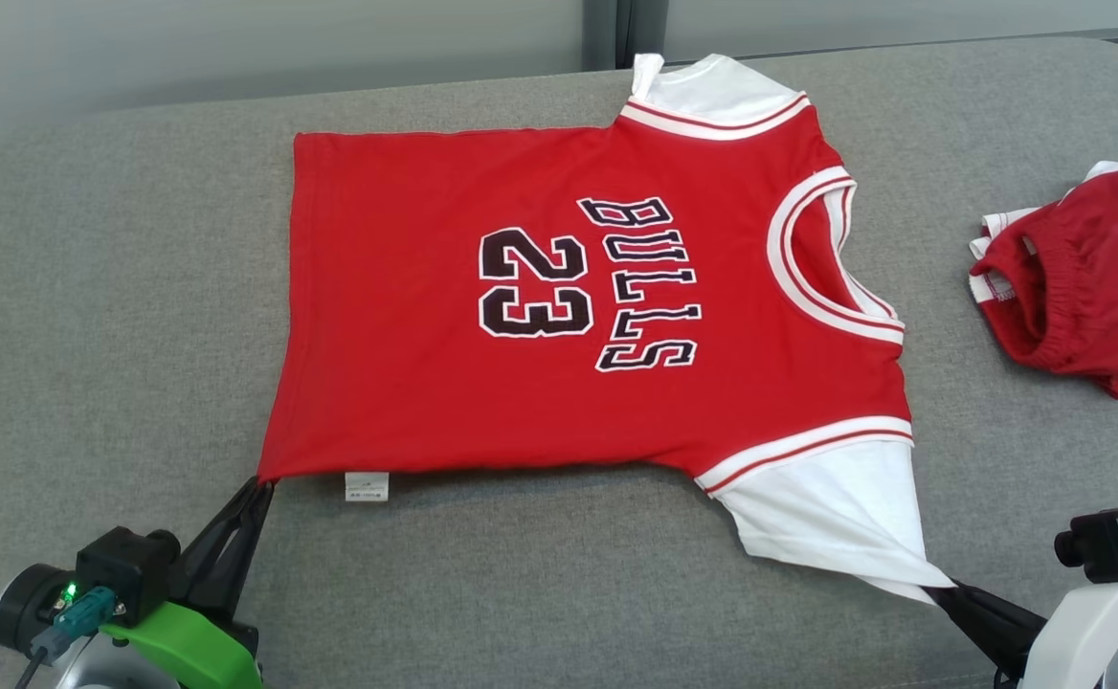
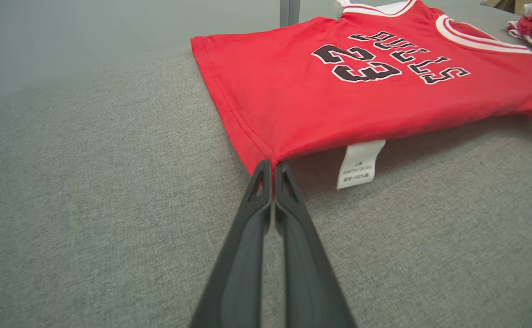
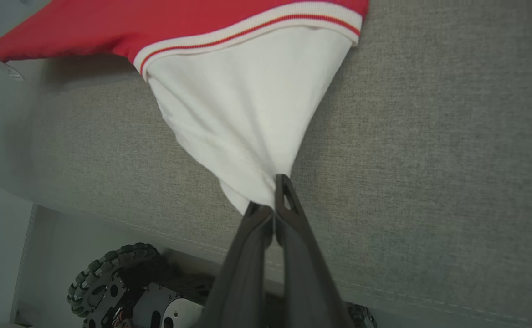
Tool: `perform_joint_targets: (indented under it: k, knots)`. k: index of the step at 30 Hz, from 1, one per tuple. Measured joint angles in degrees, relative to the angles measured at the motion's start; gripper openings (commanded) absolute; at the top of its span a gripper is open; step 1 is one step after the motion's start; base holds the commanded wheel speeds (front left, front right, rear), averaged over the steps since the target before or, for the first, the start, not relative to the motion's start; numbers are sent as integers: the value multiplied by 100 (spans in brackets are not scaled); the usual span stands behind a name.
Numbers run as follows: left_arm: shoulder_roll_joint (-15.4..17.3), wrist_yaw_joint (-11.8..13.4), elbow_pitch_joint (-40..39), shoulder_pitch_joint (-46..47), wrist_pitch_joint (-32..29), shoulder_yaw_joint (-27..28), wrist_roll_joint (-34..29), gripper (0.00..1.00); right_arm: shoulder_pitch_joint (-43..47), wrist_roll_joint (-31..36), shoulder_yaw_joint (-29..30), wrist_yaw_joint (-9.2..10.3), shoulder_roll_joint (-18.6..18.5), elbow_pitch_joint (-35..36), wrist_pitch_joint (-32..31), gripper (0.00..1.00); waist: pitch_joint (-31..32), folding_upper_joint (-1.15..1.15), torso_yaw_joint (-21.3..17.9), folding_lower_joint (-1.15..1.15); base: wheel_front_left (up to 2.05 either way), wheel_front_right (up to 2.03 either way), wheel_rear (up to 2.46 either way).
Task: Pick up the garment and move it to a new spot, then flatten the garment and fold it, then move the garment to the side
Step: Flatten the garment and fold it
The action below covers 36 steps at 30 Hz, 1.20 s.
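Left jaws: closed together on the near hem corner of the red Bulls jersey [image 1: 406, 383]. My two dark fingers [image 2: 243, 246] meet at the tips, and the red cloth is pinched between them. In the head view these fingers [image 1: 229, 545] rise from the lower left to that corner.

Right jaws: clamped on the tip of the near white sleeve [image 3: 248, 114]. The sleeve is drawn out to a point where my fingers [image 3: 302, 255] grip it — in the head view this sleeve [image 1: 827, 517] tapers toward the lower right. Beneath the desk edge, the right wrist view shows a ridged wheel [image 3: 106, 269] of my base.

Jersey position: spread flat and face up on the grey fabric-covered desk [image 1: 90, 287], hem to my left, neckline [image 1: 808, 258] to my right. A white care label [image 1: 367, 486] pokes out from under the near edge, just beside the held corner.

Mid-chest: the number 23 [image 1: 532, 284], with the BULLS lettering [image 1: 645, 282] beside it — both read sideways from my position.

Far side: the second white sleeve [image 1: 712, 86] lies at the far edge of the desk.

To my right, apart from the jersey, lie crumpled red shorts [image 1: 1085, 277] with white trim.
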<state>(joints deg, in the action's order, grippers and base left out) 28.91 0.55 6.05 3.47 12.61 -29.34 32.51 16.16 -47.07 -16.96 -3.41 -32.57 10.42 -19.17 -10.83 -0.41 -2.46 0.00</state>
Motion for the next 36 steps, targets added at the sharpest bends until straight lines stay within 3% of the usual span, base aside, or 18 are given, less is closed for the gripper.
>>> perform_joint_targets:
  k: [11, 18, 23, 25, 26, 27, 29, 31, 36]
  knots:
    - [76, 98, -144, -477, -205, -55, 157, 0, 228, -127, -78, 43, -29, 276, -115, 0, -74, 0, -40, 0, 0, 0, 0]
    - [-119, 148, 153, -558, -256, -101, 260, 0, 28, 57, -258, 43, 109, -125, -105, 0, -141, 0, -189, 0, 0, 0, 0]
    - [-307, 171, 439, -544, -280, -164, 264, 0, -105, 45, -365, 51, 479, -577, -54, 36, -113, 0, -221, 0, 0, 0, 0]
    - [-381, 207, 514, -544, -260, -110, 328, 0, -192, 52, -435, 51, 594, -768, -51, 42, -96, 0, -243, 0, 0, 0, 0]
    - [-422, 208, 566, -544, -246, -86, 348, 0, -244, 81, -463, 52, 646, -857, -14, 56, -87, 0, -256, 0, 0, 0, 0]
    - [-457, 230, 625, -543, -244, -71, 356, 20, -296, 79, -449, 104, 727, -961, 35, 100, -76, 0, -269, 0, 0, 0, 0]
    - [-475, 256, 689, -539, -218, -68, 355, 47, -353, 83, -419, 213, 902, -1182, 147, 100, -42, 0, -290, 0, 0, 0, 0]
    - [-476, 270, 793, -528, -189, -59, 353, 98, -363, 92, -383, 269, 1003, -1370, 278, 100, 1, 0, -307, 0, 0, 0, 0]
    - [-511, 349, 1001, -533, -120, 76, 365, 100, -390, 277, -323, 349, 1116, -1608, 667, 100, 133, 0, -347, 0, 0, 0, 0]
